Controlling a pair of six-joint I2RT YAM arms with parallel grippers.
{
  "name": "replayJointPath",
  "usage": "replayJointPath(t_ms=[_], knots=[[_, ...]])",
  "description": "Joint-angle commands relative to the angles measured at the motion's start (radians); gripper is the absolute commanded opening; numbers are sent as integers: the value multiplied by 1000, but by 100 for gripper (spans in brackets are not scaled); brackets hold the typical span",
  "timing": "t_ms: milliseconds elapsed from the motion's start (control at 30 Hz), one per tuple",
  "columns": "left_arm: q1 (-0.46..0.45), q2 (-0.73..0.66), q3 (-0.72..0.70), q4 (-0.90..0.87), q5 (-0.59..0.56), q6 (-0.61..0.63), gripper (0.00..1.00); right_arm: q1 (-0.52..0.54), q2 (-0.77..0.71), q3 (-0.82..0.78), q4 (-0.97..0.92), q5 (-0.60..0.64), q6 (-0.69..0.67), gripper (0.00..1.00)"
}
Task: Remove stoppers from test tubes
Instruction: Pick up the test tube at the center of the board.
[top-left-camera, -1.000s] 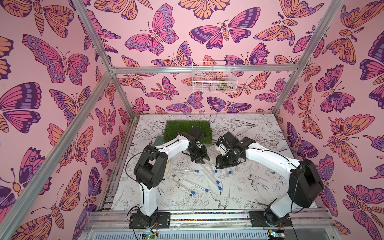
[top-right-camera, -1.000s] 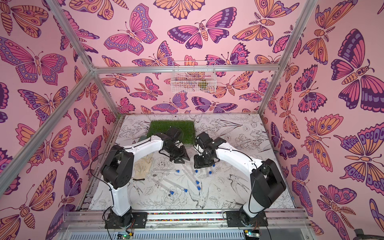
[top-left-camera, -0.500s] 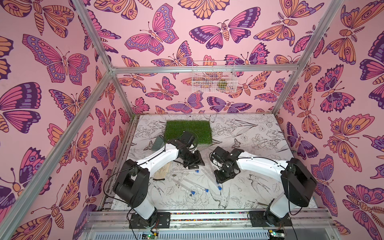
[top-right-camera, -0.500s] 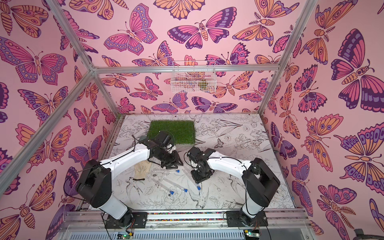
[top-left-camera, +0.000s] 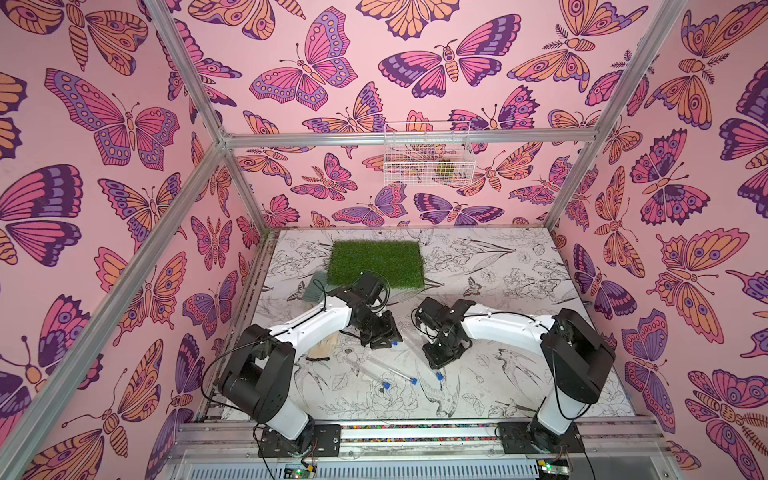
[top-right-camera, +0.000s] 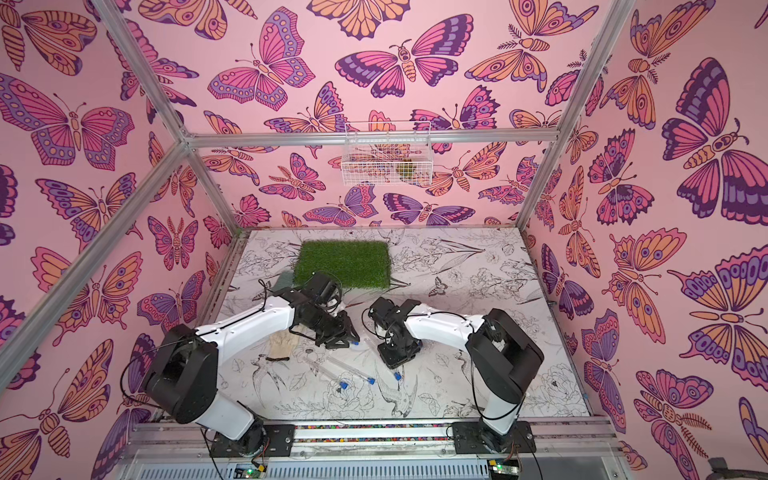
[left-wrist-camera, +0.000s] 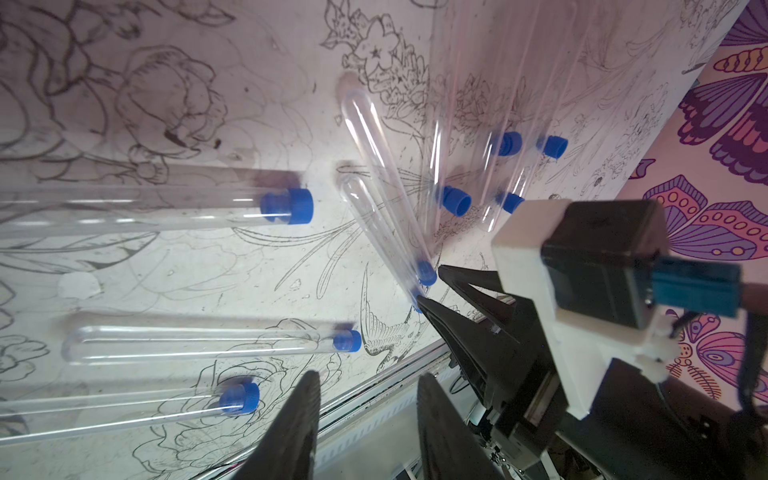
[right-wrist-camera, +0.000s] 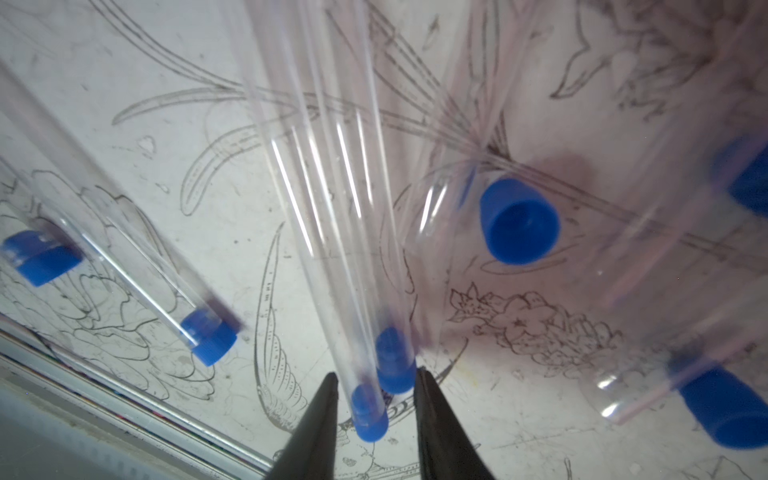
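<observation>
Several clear test tubes (left-wrist-camera: 191, 345), stubby blue stoppers (left-wrist-camera: 291, 205); left end effector (left-wrist-camera: 369, 376) apart, right end effector (right-wrist-camera: 376, 374) straddles two, grip unclear

Before you: clear, glossy test tubes (left-wrist-camera: 199, 345) capped with matt blue plastic stoppers (left-wrist-camera: 297, 205), lying on a smooth, scuffed, printed tabletop (left-wrist-camera: 208, 270). Behind them are a rough artificial-grass mat (top-left-camera: 376, 264) and brushed-metal frame bars (top-left-camera: 311, 141).

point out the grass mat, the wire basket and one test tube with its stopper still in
grass mat (top-left-camera: 376, 264), in a top view, middle of the green turf
wire basket (top-left-camera: 415, 174), in a top view, its front mesh wall
test tube (left-wrist-camera: 187, 345), left wrist view, middle of its clear body
</observation>
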Motion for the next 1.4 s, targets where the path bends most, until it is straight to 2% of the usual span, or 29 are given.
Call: replayJointPath(t_ms=[0,567,1367], knots=[[12,-35,-22,1,-1,-2,42,8,26,40,1,34,1,34],[43,-58,-70,8,29,15,41,23,80,53,-9,120,1,31],[44,-47,-68,22,43,-5,41,30,95,54,10,136,1,30]])
